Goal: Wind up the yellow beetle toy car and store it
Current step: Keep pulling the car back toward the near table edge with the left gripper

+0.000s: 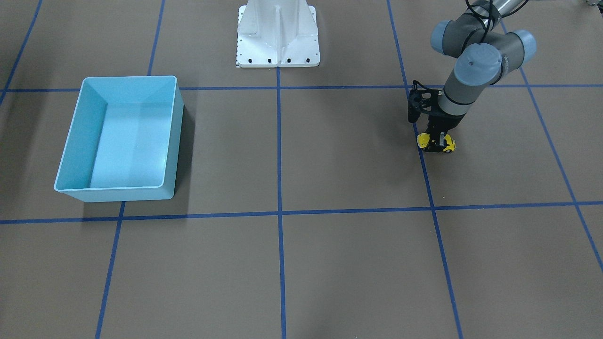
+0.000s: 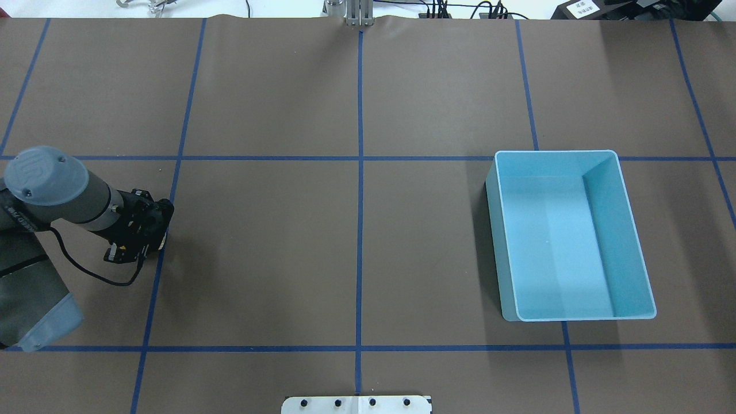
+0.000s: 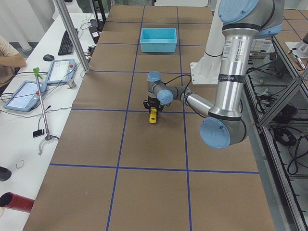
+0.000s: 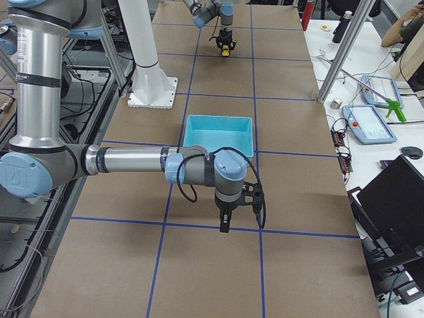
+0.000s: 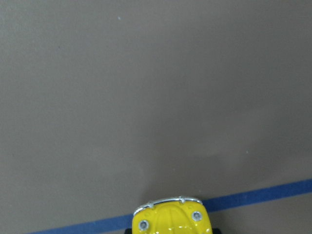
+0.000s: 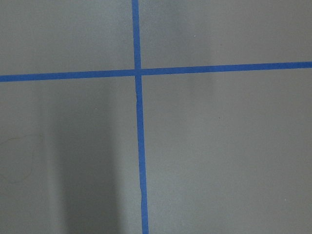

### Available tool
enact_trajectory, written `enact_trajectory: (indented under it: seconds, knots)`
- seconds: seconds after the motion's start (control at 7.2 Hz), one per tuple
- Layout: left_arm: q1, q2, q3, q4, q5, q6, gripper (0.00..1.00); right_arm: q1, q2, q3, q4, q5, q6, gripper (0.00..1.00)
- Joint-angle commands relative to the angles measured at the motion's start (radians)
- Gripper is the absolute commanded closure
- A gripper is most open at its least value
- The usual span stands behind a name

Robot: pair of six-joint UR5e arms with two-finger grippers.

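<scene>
Left end effector (image 1: 438,140), clamping yellow car (image 1: 423,140)

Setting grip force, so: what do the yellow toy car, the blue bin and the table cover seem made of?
The yellow beetle toy car: glossy painted shell with bright highlights and silvery trim; metal or hard plastic, cannot tell. The light blue bin: smooth, thin-walled, soft sheen; likely moulded plastic. The table cover: matte brown, probably paper, with blue tape lines.
</scene>
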Motion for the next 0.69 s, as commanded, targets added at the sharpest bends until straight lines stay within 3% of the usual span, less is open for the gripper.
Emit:
enact_trajectory:
  seconds: [0.0,0.56]
  knots:
    - [-0.009,0.038,-0.001,-0.043,-0.012,0.001,1.0,0.0,0.0,0.0,0.0,0.0,0.0,0.0]
    - [-0.028,0.089,0.003,-0.104,-0.035,0.022,1.0,0.0,0.0,-0.002,0.0,0.0,0.0,0.0]
